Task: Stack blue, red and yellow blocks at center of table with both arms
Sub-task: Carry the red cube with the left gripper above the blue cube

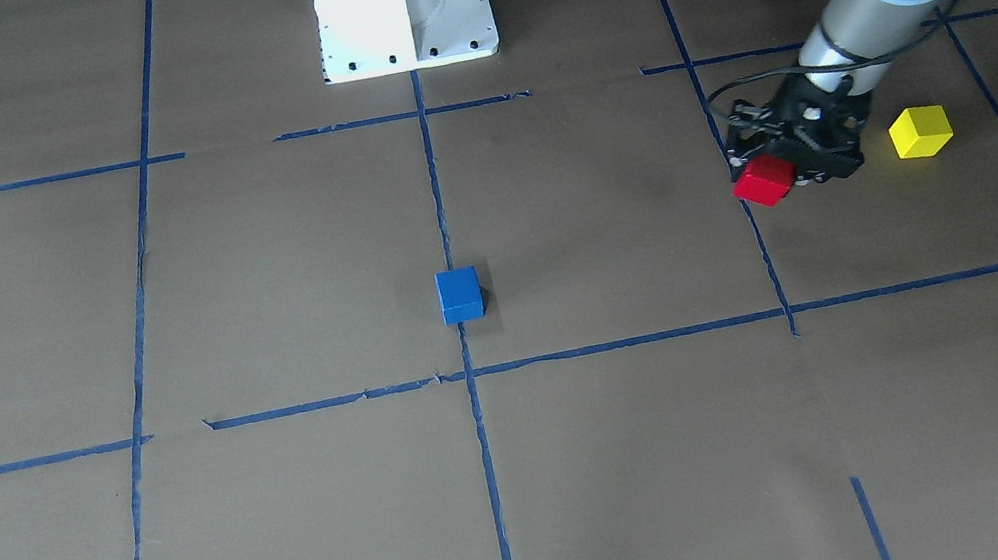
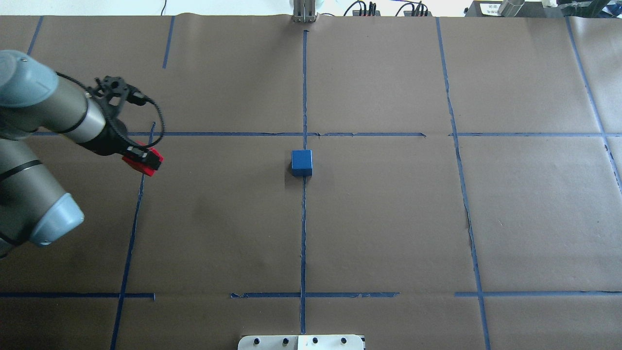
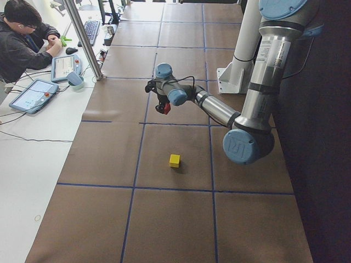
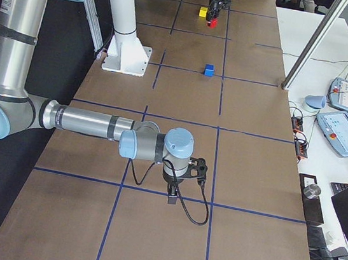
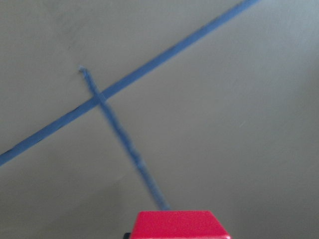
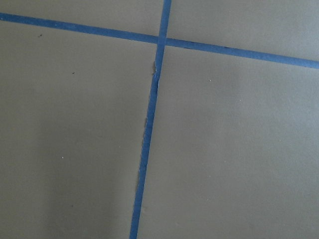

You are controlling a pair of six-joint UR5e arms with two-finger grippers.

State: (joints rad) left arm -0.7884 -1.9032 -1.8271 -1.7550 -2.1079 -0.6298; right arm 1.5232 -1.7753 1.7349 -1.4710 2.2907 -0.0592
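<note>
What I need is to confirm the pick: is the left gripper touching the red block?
Touching. The overhead exterior view shows the left gripper clamped on the red block, black finger against its side with no gap.

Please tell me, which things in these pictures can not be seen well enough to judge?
1. Yellow block: missing from the overhead view, where the left arm seems to cover its place.
2. Right pincer: shows only in the exterior right view, too small to tell whether it is open or shut; its own wrist view shows only table.
3. Red block: in the left wrist view the bottom edge cuts it off, and no fingers show there.
</note>
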